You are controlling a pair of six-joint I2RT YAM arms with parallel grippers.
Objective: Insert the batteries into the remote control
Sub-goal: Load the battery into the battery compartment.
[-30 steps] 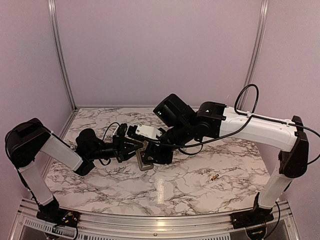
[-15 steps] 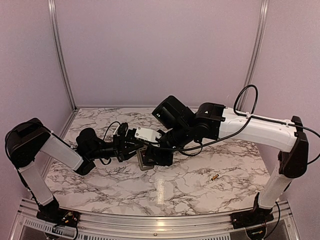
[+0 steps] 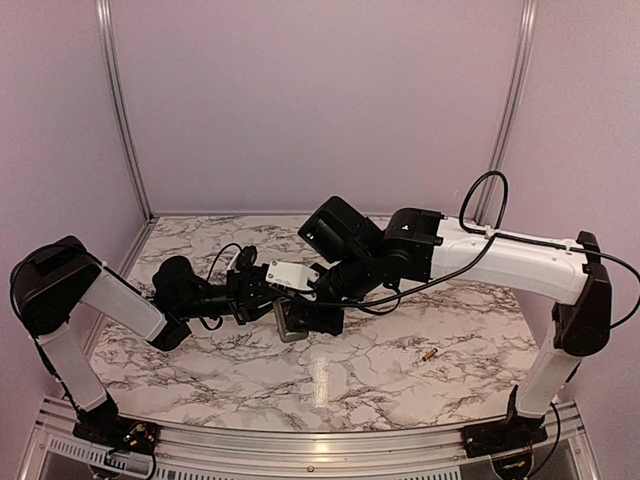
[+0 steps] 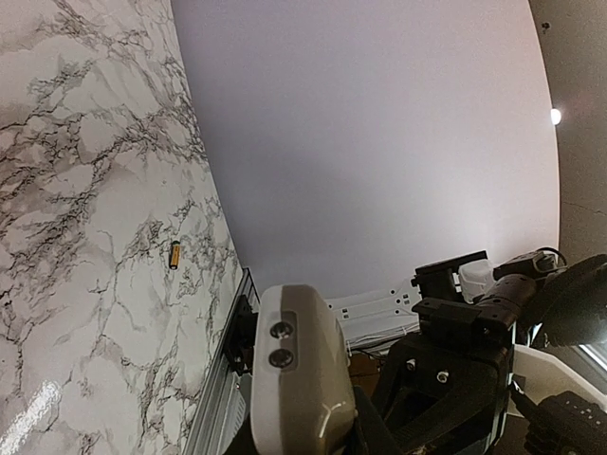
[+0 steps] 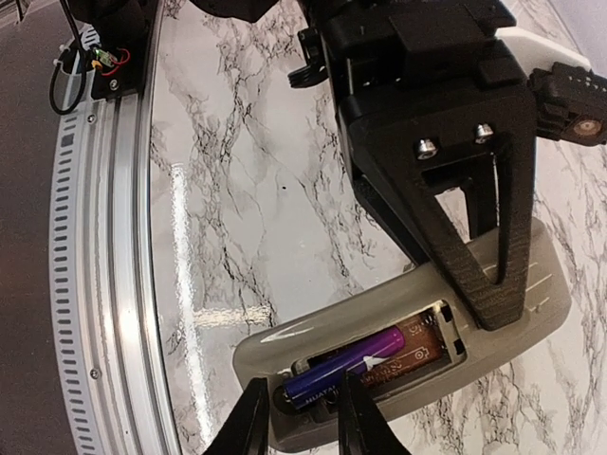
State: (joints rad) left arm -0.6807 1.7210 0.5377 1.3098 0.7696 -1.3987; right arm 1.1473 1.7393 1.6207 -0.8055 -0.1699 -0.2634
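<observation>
The remote control is held above the marble table, grey back up and battery bay uncovered. My left gripper is shut on it, with one black finger clamped across its body. A blackish-purple battery lies slanted in the bay. My right gripper hangs over that battery's near end, fingertips a little apart on either side of it; I cannot tell whether they touch it. A gold battery lies loose on the table to the right. The remote's rounded end fills the bottom of the left wrist view.
The metal rail runs along the table's near edge. Pale walls close in the back and both sides. The right arm's white forearm stretches across from the right. The gold battery lies near that rail.
The right wrist has shifted slightly left and lower over the remote, and its fingers have narrowed. The left arm and the remote have stayed put.
</observation>
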